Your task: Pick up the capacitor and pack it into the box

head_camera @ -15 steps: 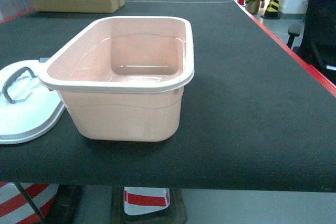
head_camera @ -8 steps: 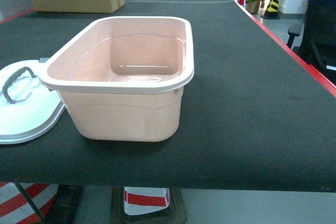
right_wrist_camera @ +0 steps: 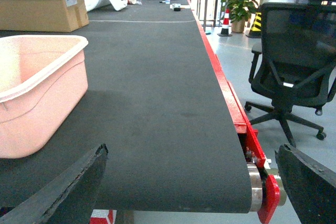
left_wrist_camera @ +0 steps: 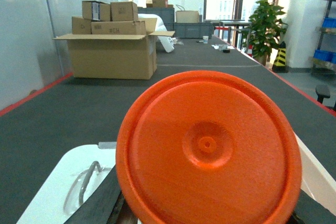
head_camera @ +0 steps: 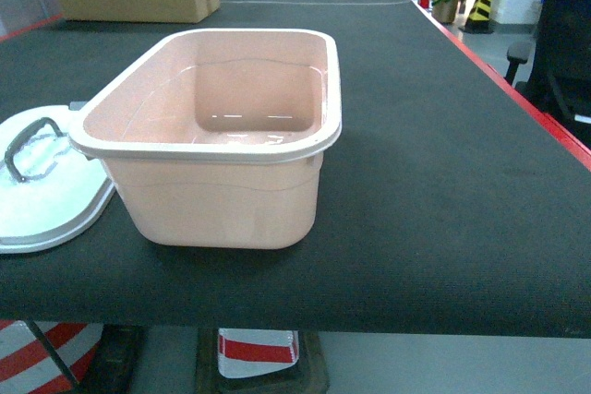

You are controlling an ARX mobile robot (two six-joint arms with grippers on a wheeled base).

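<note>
The left gripper point(left_wrist_camera: 157, 219) seems to hold the orange disc-like capacitor point(left_wrist_camera: 208, 157), though its jaws are hidden, the right gripper point(right_wrist_camera: 191, 182) gapes wide, and a loose hold could drop it outside the open box point(head_camera: 217, 140).

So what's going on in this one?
The pink box sits open and empty on the black table, its white lid lying beside it. No arm shows in the head view. The left wrist camera is filled by an orange disc, apparently held at the left gripper, though the fingers are hidden. The right gripper is open and empty near the table's edge.
</note>
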